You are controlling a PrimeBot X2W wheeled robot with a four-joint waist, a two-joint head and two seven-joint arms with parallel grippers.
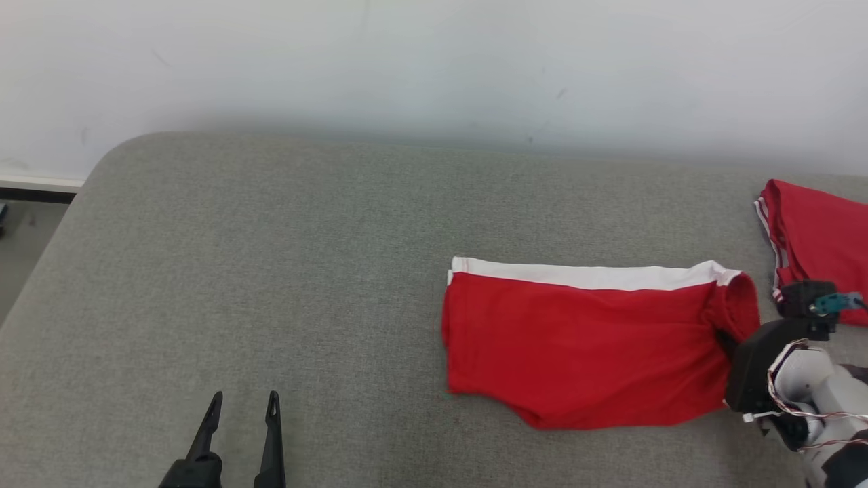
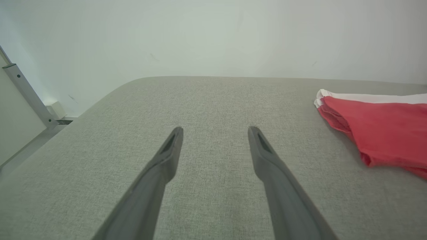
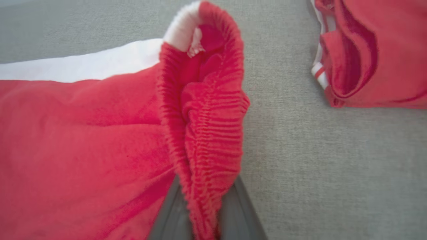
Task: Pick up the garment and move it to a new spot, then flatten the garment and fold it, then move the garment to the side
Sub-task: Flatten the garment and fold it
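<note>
1. Right hand (image 3: pixel 204 213): closed on the gathered elastic waistband of the red garment (image 1: pixel 583 346). The ribbed band is pinched between its two dark fingers (image 3: pixel 238 216) and bunches up in a ridge just ahead of them.
2. Red garment: a pair of shorts with a white band along the far edge. It lies mostly flat on the grey fabric-covered surface (image 1: pixel 271 257) and stretches away from the right hand toward the robot's left. The waistband end is lifted slightly where the hand holds it.
3. Left hand (image 1: pixel 245 396): open, with its fingers spread and only bare grey fabric between them. It sits low over the surface; whether the tips touch it cannot be told.
4. From the left hand (image 2: pixel 216 129), the garment's leg-hem end (image 2: pixel 377 133) lies ahead and to the right, well apart.
5. Second red garment (image 1: pixel 820 230): folded, with thin white stripes at its edge. It lies beyond the right hand and to its right, and a strip of bare fabric separates it from the held shorts.
6. Pale wall (image 1: pixel 434 68): rises beyond the far edge of the surface, ahead of both hands.
</note>
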